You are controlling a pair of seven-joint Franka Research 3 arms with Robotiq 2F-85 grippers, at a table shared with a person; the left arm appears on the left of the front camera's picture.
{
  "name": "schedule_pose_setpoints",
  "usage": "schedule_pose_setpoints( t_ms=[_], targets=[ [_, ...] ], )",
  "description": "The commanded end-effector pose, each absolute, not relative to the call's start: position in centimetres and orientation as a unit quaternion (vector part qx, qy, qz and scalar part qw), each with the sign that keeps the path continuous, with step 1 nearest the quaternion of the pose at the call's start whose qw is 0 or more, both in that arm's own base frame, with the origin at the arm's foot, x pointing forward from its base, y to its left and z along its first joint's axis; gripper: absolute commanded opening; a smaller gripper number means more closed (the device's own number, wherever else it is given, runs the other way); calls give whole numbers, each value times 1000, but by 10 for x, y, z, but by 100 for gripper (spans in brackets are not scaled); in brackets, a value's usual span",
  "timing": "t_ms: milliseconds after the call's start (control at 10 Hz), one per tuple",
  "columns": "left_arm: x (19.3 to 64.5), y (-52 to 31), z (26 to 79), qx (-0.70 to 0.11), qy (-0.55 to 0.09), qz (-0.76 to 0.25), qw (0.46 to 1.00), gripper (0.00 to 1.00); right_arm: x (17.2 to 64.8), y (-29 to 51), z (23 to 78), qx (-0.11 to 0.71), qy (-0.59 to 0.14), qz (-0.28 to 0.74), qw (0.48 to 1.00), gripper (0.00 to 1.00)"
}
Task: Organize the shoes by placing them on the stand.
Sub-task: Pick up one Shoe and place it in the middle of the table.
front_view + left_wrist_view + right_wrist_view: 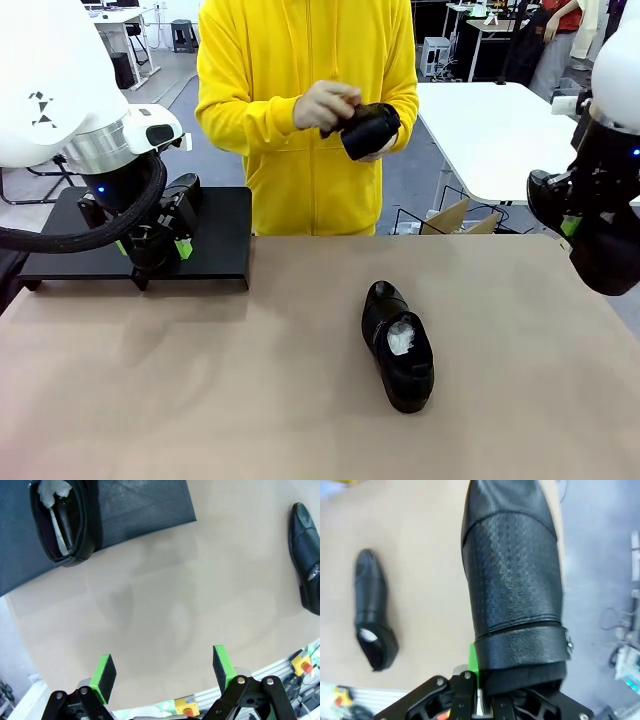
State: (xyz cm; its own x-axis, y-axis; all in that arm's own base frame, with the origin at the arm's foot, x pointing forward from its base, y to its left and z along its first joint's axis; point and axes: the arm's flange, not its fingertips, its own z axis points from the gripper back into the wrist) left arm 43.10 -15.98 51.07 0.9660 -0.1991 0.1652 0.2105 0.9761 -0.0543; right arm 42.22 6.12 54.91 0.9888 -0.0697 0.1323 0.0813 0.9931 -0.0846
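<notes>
On the tan matte tabletop (200, 400), centre: one loose shoe (400, 345) lies on its sole, white paper showing in its opening.

Far left corner: the stand (215, 235), flat black, sits on the tabletop. The left wrist view shows a parked shoe (65, 520) resting on it, paper inside.

Left fingers (105, 672): spread wide with nothing between them, hanging over bare tabletop close to the stand's front edge.

Right fingers (474, 661): pinching the heel end of a gripped shoe (512, 580), held up at the tabletop's right side.

Far side: a person in a yellow hooded top holds a fourth shoe (370, 130) in both hands (325, 105) at chest height.

Room behind: a white table (500, 130), grey floor (410, 180) and an open cardboard box (455, 215).
</notes>
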Motion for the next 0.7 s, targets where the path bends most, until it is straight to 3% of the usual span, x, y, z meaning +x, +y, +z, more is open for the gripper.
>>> schedule_pose_setpoints(
  t_ms=[0,600],
  targets=[
    [428,-158,511,-38,-82,-102,991,100,408,76,545,-62,-69,-11,996,0],
    [428,-158,511,-38,-82,-102,991,100,417,61,540,-50,-54,-38,997,0]
  ],
)
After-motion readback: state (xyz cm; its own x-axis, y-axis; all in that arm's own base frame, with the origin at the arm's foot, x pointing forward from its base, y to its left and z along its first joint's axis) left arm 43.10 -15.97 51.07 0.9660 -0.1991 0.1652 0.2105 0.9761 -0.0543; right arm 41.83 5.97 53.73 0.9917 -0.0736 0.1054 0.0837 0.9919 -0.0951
